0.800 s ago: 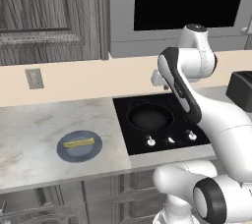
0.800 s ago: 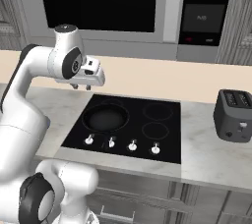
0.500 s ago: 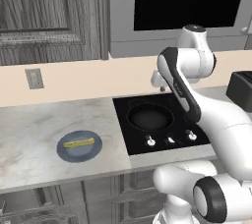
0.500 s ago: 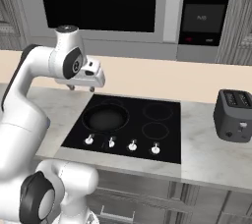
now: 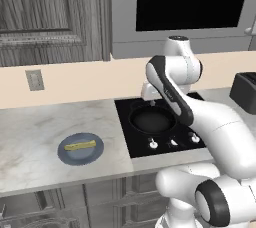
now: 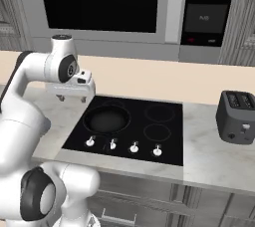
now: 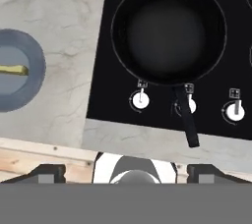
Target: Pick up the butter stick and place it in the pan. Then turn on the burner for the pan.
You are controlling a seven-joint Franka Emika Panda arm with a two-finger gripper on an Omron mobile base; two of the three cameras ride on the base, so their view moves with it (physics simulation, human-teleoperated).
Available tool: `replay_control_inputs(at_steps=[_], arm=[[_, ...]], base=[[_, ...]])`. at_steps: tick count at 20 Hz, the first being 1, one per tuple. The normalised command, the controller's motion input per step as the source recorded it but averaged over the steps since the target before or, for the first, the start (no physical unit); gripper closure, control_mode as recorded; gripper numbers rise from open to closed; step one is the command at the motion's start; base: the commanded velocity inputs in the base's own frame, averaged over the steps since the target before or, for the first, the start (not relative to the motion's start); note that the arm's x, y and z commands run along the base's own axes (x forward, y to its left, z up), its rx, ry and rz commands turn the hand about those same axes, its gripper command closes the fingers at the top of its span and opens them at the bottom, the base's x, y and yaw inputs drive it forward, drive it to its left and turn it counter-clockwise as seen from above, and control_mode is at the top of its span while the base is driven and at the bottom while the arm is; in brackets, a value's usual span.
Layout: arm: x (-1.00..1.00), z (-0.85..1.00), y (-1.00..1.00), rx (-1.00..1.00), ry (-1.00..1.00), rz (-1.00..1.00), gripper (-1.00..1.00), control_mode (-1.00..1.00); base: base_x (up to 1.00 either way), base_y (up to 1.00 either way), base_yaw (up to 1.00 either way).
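Pale-yellow butter stick [image 5: 81,146] on plate [image 5: 67,156], well left of gripper [image 6: 71,98]; long axis runs left-right; fingers apart, empty, over pan [image 5: 149,120]

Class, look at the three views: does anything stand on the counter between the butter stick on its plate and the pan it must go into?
Nothing visible does. The butter stick lies on the blue-grey plate; bare marble counter and cooktop edge separate it from the empty pan.
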Motion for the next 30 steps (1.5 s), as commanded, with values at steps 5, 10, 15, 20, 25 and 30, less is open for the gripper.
replay_control_inputs(at_steps=[5,10,15,20,25,30], arm=[[0.00,-0.18,0.75,0.00,0.05,0.17,-1.00,-1.00],[0.00,-0.20,0.65,0.00,0.00,0.18,-1.00,-1.00],[0.00,-0.22,0.56,0.00,0.02,0.15,-1.00,-1.00],[0.00,-0.25,0.48,0.00,0.01,0.12,-1.00,-1.00],[0.00,-0.27,0.27,0.00,0.02,0.08,-1.00,-1.00],[0.00,-0.21,0.20,0.00,0.05,0.08,-1.00,-1.00]], base=[[0.00,0.00,0.00],[0.00,0.00,0.00],[0.00,0.00,0.00],[0.00,0.00,0.00],[0.00,0.00,0.00],[0.00,0.00,0.00]])
